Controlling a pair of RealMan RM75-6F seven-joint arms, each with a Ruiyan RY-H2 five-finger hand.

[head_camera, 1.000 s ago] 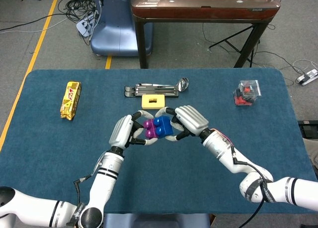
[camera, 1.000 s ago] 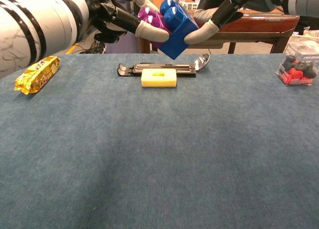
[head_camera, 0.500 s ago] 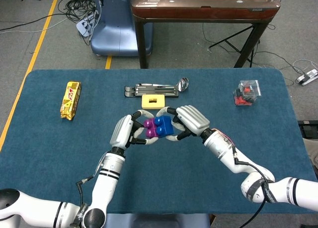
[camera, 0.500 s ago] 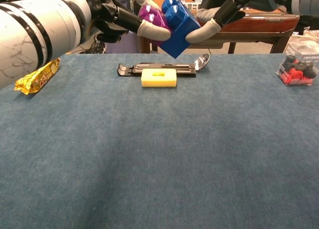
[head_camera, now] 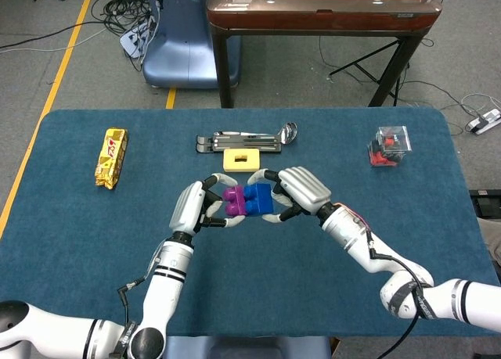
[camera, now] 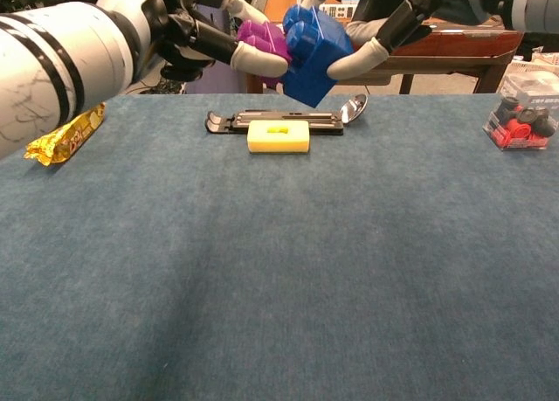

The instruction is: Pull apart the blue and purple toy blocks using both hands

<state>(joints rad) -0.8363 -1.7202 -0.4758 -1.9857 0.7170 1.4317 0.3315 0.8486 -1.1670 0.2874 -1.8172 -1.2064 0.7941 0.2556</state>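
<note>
The purple block (head_camera: 233, 201) and the blue block (head_camera: 257, 200) are held in the air above the table's middle, still touching side by side. My left hand (head_camera: 193, 206) grips the purple block (camera: 262, 41) from the left. From the right, my right hand (head_camera: 301, 190) grips the blue block (camera: 313, 53). In the chest view the left hand (camera: 188, 25) and right hand (camera: 389, 21) show near the top edge, fingertips on the sides of the blocks. The seam between the two blocks is partly hidden by fingers.
On the blue table (head_camera: 94, 242) lie a yellow block (head_camera: 243, 159), a black and silver tool (head_camera: 246, 142) behind it, a gold snack bar (head_camera: 111, 157) at the left and a clear box with red parts (head_camera: 390, 145) at the right. A wooden table (head_camera: 321, 11) stands beyond.
The block pair has rotated to lie level, the purple block shifting slightly left. Both hands keep their grip and have turned a little with the blocks.
</note>
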